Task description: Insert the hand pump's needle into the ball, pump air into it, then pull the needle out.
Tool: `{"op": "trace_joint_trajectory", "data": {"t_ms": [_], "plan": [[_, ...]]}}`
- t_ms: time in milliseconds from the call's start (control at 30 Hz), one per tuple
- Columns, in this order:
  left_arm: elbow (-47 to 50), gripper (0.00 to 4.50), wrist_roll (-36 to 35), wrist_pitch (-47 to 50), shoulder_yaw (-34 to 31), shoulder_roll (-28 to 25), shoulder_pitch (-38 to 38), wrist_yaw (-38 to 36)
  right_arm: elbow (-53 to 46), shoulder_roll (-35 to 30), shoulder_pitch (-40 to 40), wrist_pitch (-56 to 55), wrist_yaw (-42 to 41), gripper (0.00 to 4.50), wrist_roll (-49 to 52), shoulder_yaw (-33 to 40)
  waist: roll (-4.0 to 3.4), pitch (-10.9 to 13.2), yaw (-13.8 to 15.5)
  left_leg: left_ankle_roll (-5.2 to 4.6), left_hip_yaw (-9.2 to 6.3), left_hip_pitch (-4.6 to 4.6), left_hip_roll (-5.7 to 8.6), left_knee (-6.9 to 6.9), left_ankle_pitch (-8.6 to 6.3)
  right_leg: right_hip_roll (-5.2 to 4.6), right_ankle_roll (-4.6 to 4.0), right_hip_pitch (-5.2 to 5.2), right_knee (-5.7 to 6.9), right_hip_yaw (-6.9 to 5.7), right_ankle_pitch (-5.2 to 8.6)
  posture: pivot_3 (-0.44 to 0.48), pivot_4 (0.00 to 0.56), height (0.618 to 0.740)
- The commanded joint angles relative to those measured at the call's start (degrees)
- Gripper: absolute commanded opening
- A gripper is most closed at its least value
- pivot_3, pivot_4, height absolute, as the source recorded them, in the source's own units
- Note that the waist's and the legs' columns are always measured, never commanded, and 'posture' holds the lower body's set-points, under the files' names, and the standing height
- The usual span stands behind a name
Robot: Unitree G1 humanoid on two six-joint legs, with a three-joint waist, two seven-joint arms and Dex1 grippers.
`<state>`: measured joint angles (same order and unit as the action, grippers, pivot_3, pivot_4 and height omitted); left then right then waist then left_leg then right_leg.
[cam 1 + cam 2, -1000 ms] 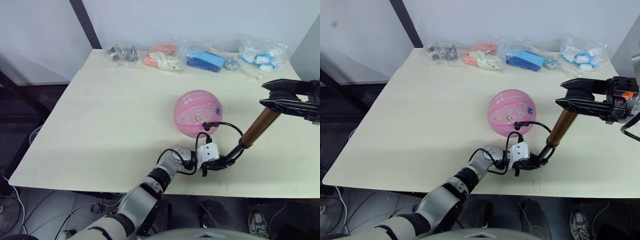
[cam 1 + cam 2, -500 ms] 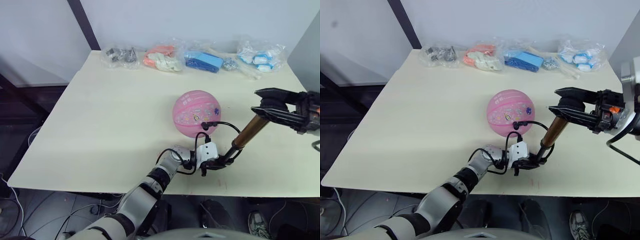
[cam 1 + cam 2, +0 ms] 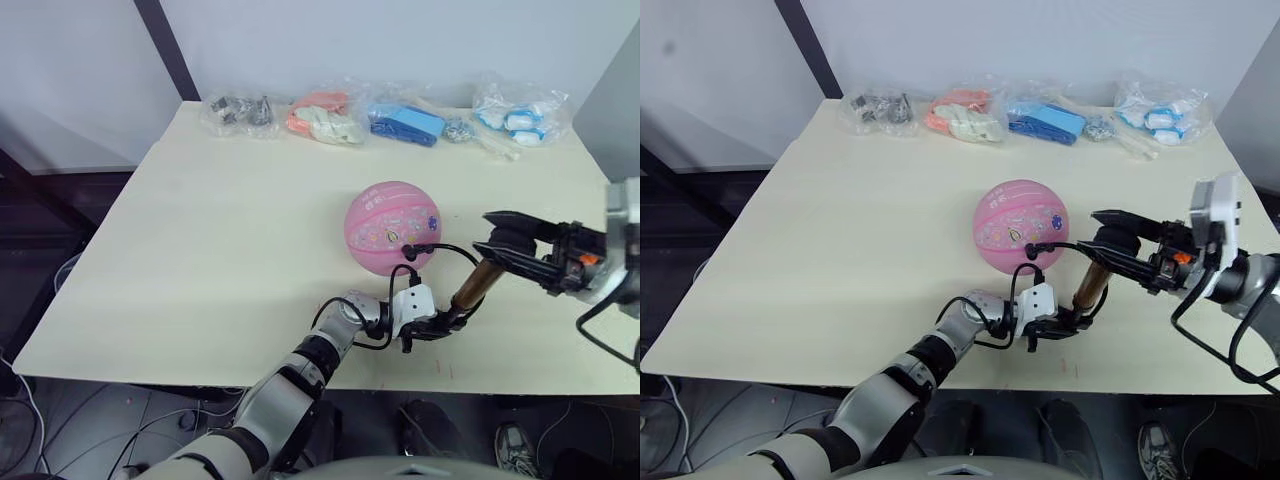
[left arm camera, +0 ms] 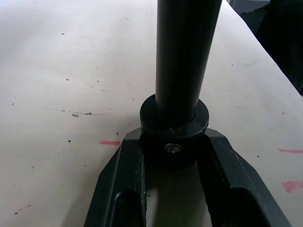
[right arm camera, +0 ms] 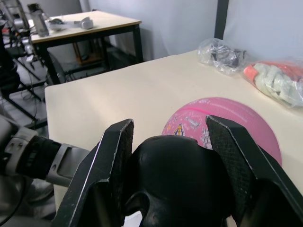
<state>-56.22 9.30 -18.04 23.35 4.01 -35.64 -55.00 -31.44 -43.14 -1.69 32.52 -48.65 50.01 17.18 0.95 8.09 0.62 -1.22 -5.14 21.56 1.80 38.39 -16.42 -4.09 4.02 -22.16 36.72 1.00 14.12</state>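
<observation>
Needle (image 3: 408, 251) looks seated in ball (image 3: 393, 226) mid-counter (image 3: 220, 230). Left hand (image 3: 437, 327) clamps hand pump (image 3: 473, 287) base; right hand (image 3: 500, 236) closed round T-handle. We stroke straight along barrel, base steady.

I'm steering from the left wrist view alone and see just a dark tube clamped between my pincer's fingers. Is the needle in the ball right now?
Observer: Yes, it looks seated. The needle meets the near side of the ball, with the hose looping back to the hand pump.
Operator: Who has the handle?
Observer: The right pincer is closed on the black T-handle, in the right wrist view.
Operator: And where am I holding?
Observer: The left pincer grips the pump's lower end cap, by the near edge of the table.
</observation>
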Motion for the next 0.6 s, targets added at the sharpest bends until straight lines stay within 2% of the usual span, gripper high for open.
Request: {"op": "trace_joint_trajectory", "data": {"t_ms": [33,333,433,600], "plan": [[-2.7,1.07,1.7,3.08,0.8,-1.35,1.81,0.36,1.24,1.3,3.15,-1.61,-1.22,2.02,-4.19,-4.7,0.03,-0.01,-0.01,0.0,-0.02,0.0,0.01,0.0,0.0,0.01,0.0,0.02,0.0,-0.02,0.0,0.0,0.15,0.736],[-3.74,1.07,1.85,2.78,0.69,-1.28,1.62,1.0,6.34,4.34,7.13,-12.43,-3.62,2.02,-15.15,-10.42,0.04,-0.03,-0.05,0.0,0.01,-0.16,0.04,-0.01,0.0,0.02,0.0,0.15,-0.01,0.0,0.01,0.0,0.15,0.736],[-3.73,1.07,1.91,2.73,0.74,-1.28,1.61,1.03,6.0,4.28,6.97,-13.3,-3.99,2.02,-15.31,-10.59,0.05,-0.03,-0.07,0.0,0.02,-0.21,0.03,-0.02,0.0,0.02,0.0,0.19,-0.01,0.02,0.01,0.0,0.15,0.736],[-3.15,1.07,1.9,2.8,0.83,-1.4,1.79,0.92,3.04,2.4,4.94,-11.14,-4.08,2.02,-10.66,-6.51,0.05,-0.01,-0.07,0.01,0.01,-0.47,0.0,-0.09,-0.01,0.02,0.0,0.46,-0.09,0.01,0.02,0.0,0.15,0.736]]}}
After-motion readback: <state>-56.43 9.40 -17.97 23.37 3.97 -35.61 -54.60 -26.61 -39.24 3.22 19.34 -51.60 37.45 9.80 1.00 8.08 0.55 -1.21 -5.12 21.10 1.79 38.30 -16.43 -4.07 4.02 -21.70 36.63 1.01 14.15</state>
